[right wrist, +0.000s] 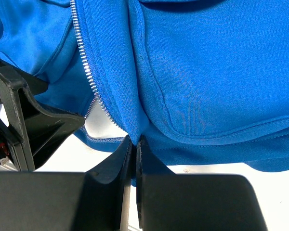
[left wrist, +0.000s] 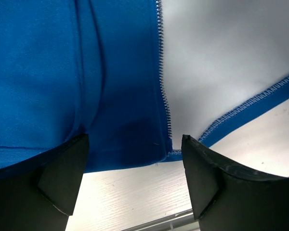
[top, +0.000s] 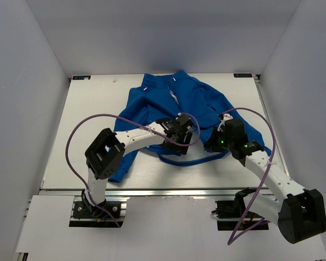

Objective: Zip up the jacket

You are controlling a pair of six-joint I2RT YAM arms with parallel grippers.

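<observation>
The blue jacket (top: 198, 103) lies on the white table (top: 87, 109), collar toward the far side and front unzipped. My left gripper (top: 180, 129) hovers open over the bottom hem of one front panel (left wrist: 48, 72). Its fingers straddle the lower end of that panel's zipper teeth (left wrist: 162, 72) and hold nothing. My right gripper (top: 213, 144) is shut on a fold of the other panel (right wrist: 207, 72) at the hem, just right of its zipper teeth (right wrist: 84, 62). In the right wrist view, the left gripper (right wrist: 24, 120) shows at the left edge. The zipper slider is not visible.
White enclosure walls surround the table on three sides. A metal rail (top: 152, 190) runs along the near edge, just below the jacket's hem. Purple cables (top: 76, 130) loop over both arms. One sleeve (top: 125, 163) trails toward the near left.
</observation>
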